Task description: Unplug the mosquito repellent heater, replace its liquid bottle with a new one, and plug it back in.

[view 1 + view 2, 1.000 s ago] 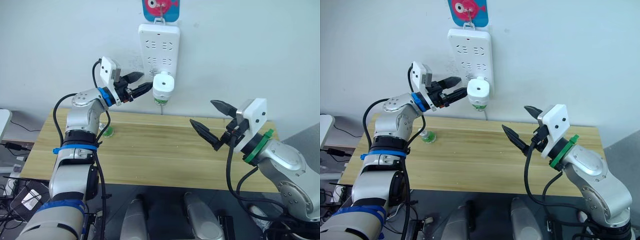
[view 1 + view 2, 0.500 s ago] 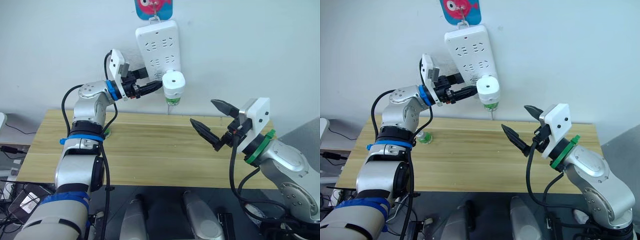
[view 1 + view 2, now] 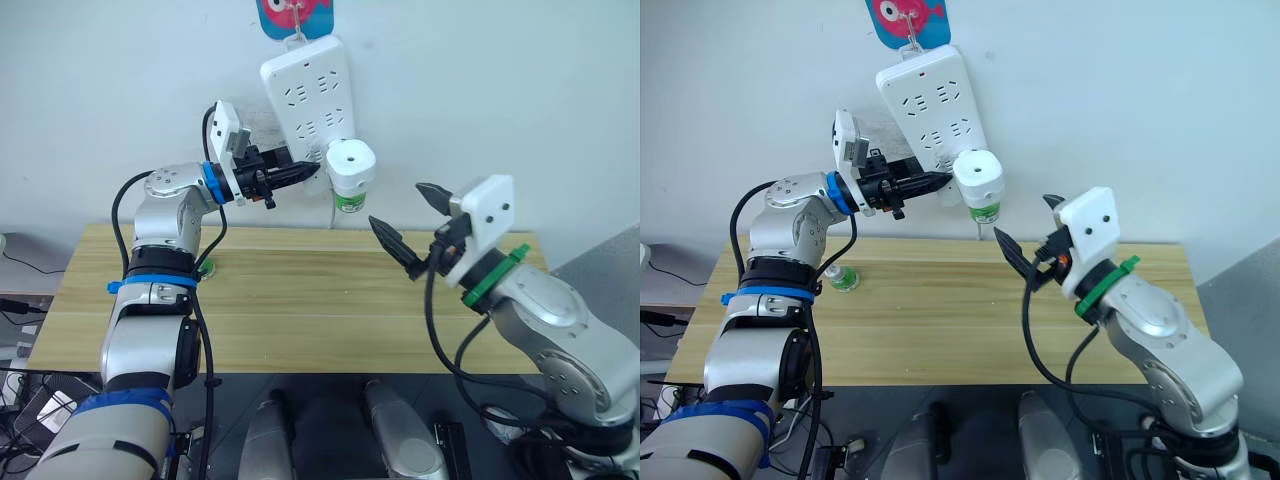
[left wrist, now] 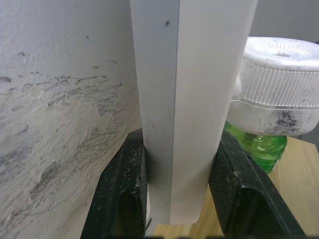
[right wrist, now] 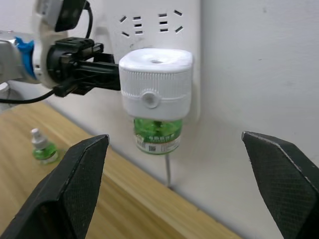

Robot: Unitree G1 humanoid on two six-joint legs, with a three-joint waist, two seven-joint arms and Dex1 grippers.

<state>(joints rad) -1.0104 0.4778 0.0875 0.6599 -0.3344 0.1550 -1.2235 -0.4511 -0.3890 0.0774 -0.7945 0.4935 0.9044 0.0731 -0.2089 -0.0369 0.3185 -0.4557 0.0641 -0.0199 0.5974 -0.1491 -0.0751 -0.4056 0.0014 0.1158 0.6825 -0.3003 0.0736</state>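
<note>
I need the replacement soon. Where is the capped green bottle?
The new bottle stands on the wooden table at the robot's left, near the wall below the left arm, apart from both grippers.

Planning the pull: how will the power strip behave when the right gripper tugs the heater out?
The power strip seems to hang from a single hook and already sits tilted, so it would likely swing or lift off the wall. The left gripper clamps its lower edge, which should steady it. The heater looks small and light.
</note>
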